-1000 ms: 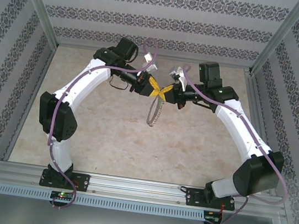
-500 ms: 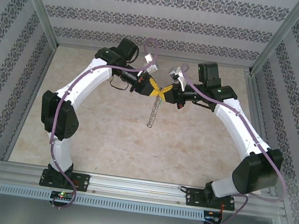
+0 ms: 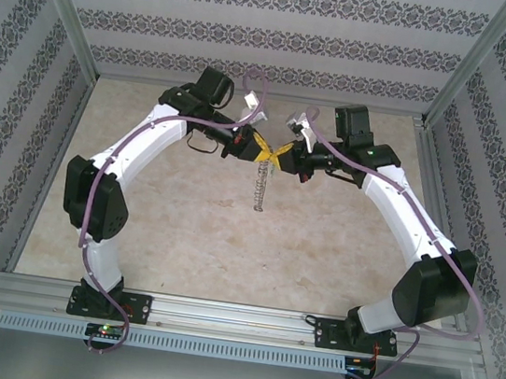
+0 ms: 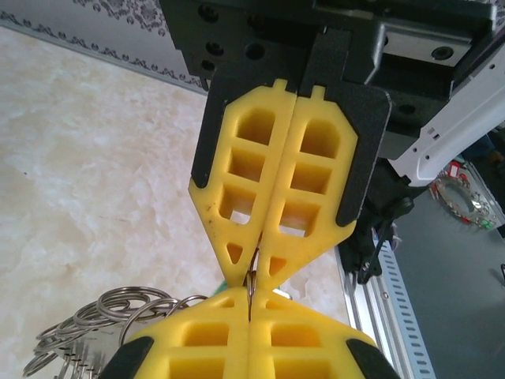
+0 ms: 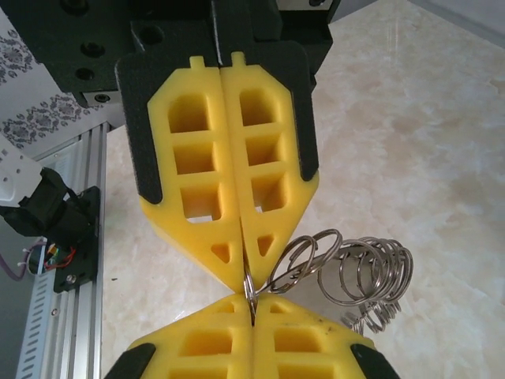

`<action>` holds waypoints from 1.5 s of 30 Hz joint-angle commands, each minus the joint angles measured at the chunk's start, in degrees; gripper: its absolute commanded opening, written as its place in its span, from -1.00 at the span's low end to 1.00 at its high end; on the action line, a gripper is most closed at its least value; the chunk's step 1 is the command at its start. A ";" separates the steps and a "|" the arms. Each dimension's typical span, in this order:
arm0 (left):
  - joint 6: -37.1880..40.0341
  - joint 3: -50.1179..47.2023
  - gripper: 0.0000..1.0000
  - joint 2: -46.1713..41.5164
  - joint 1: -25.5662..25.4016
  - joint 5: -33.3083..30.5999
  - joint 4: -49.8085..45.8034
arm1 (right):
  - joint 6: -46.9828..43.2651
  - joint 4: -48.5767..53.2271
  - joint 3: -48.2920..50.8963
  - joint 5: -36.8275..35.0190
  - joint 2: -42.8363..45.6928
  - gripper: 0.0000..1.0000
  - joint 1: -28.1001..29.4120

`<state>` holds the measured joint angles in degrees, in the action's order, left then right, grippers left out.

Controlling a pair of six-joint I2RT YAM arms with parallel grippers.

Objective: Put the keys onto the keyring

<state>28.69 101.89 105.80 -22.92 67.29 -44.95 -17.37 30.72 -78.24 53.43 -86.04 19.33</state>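
Left gripper (image 3: 262,150): yellow ribbed fingers pressed flat together, pinching the thin wire of the keyring (image 3: 260,189) at their tips. Right gripper (image 3: 280,154): same build, fingers likewise closed on the same wire, tip to tip with the left one above the middle of the table (image 3: 182,227). From the pinch the keyring hangs straight down as a narrow silvery bunch; whether its lower end meets the table cannot be told from above. In the left wrist view, a short run of wire (image 4: 249,286) bridges the two finger seams, and a cluster of small split rings (image 4: 102,316) fans out low on the left beside the near fingers. In the right wrist view, the same rings (image 5: 355,272) splay to the right of the tips over the pale marbled tabletop. A green sliver (image 4: 228,278) peeps out at the tip of the right gripper's finger; too little of it shows to say more. The closed yellow pads cover the gripped stretch of loop in both wrist views. Surroundings are white arm links (image 3: 147,137) arching in from both sides, purple cables (image 3: 253,86) looping over the wrists, patterned wall panels (image 3: 255,39) on three sides, and an aluminium rail (image 3: 235,314) along the near edge carrying the arm bases.
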 commanded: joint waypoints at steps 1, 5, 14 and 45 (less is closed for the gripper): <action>-4.05 -2.88 -1.00 -2.38 -1.06 -2.53 9.50 | 2.05 -6.06 -0.16 4.91 1.19 -1.00 -0.17; -5.80 -2.59 -1.00 -2.23 -1.05 -2.51 10.89 | 3.35 -6.89 0.01 5.44 1.63 -0.78 -0.73; -7.31 -2.88 -1.00 -3.23 -0.83 -0.87 13.75 | 10.89 -15.37 6.50 7.29 8.18 -0.12 -5.28; -9.09 -0.46 -1.00 -4.65 -0.68 -1.06 13.14 | 22.22 -32.83 22.64 -6.94 11.30 -0.02 1.32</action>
<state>19.55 99.02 103.55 -23.29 64.42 -32.53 5.78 -0.67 -53.43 48.01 -74.06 20.05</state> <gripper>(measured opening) 0.051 0.492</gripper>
